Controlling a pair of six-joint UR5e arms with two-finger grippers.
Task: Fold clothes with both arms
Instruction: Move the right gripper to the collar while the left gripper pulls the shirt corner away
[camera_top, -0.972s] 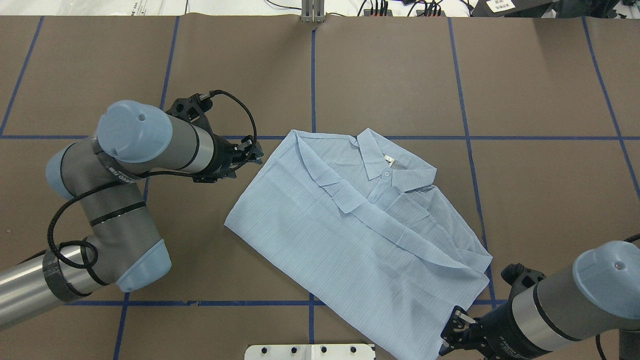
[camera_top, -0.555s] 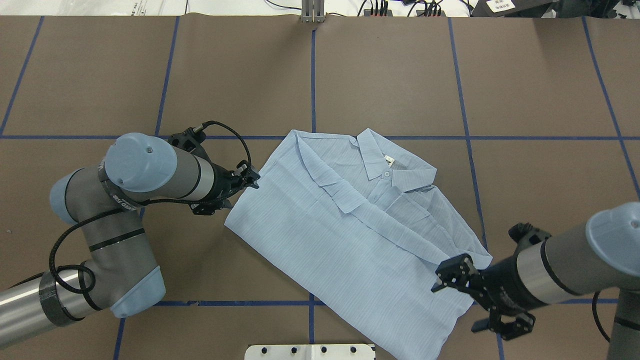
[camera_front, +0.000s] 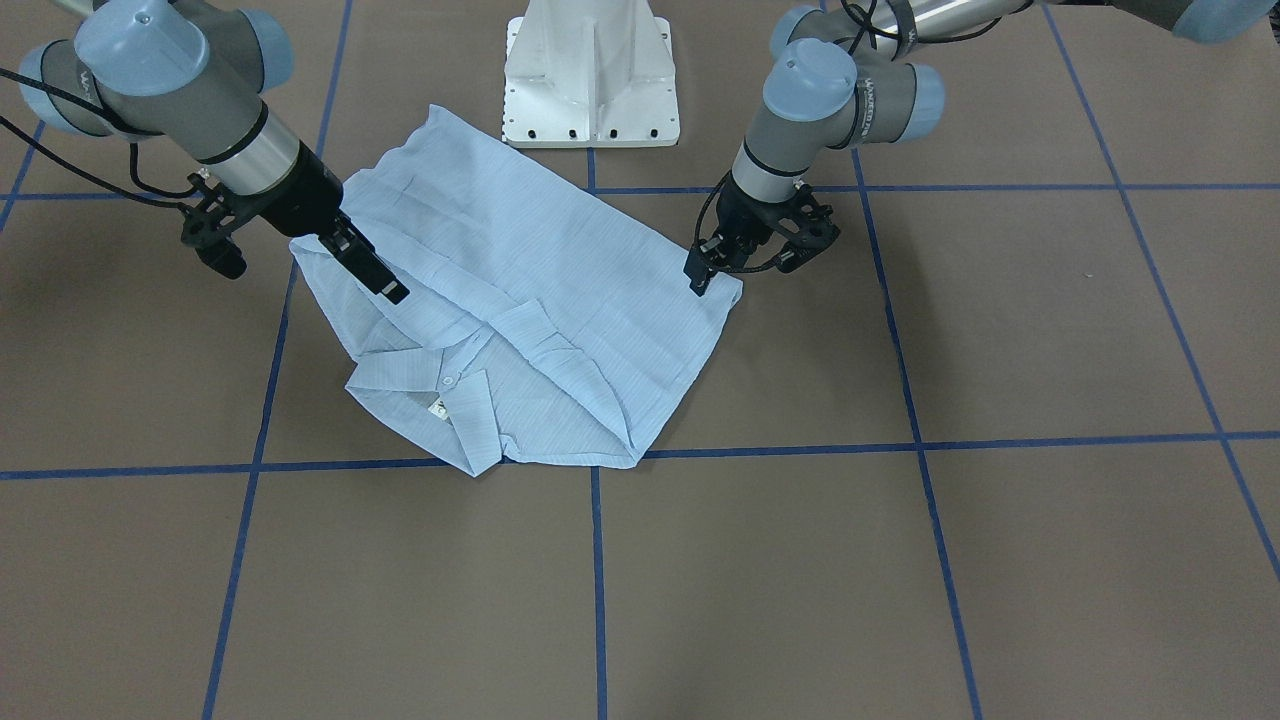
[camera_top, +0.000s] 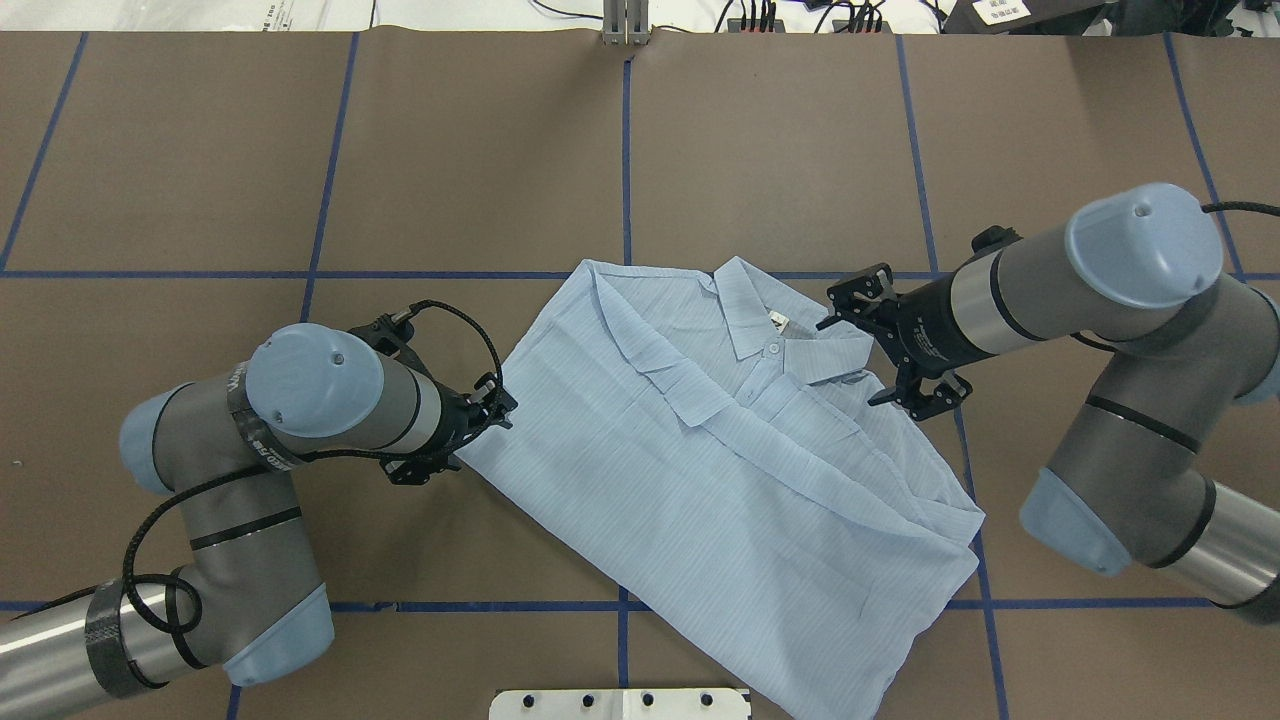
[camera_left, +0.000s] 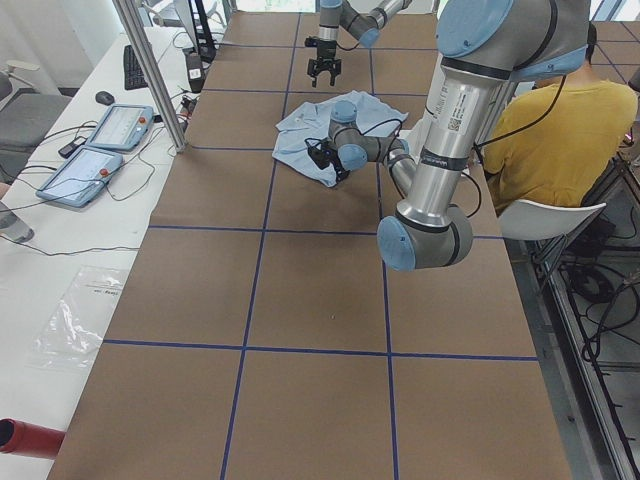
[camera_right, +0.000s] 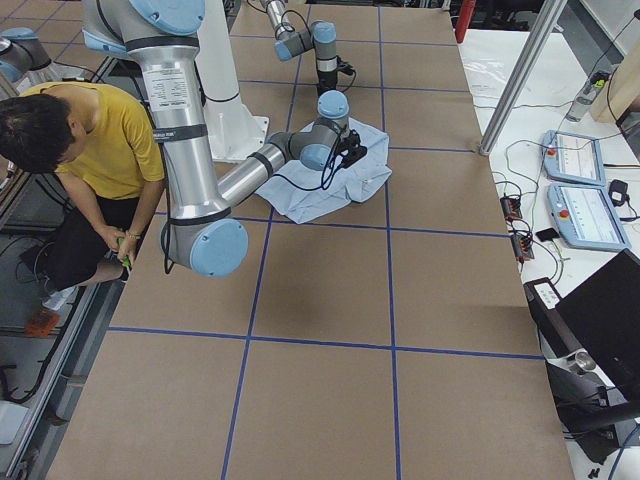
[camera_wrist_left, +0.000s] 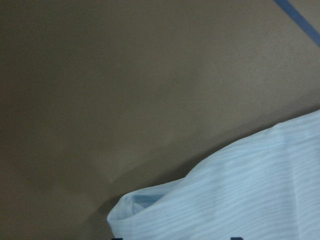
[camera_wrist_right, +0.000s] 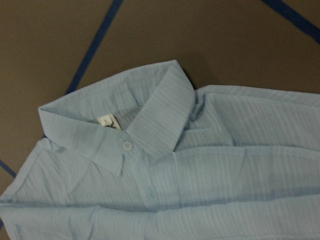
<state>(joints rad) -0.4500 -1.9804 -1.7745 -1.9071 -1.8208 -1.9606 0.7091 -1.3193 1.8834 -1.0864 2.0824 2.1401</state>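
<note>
Front-facing view: the thin, light blue striped button-up shirt (camera_front: 560, 290) lies partly folded left of centre on the brown paper surface (camera_front: 1000, 330), its pointed collar (camera_front: 472, 415) toward the frame's bottom. My left gripper (camera_front: 698, 278) sits at the shirt's right-hand corner and my right gripper (camera_front: 385, 280) hangs over its left side. I judge I'm at opposite ends so the next fold lifts evenly.

Overhead view: my right gripper's jaws look spread, just right of the collar and holding nothing.

Left wrist view: the cloth's edge humps up between two dark slivers of my gripper, so the jaws seem apart, straddling it, not yet pinched.

Right wrist view: collar, small white neck tag (camera_wrist_right: 107, 121) and buttons lie below me.
</note>
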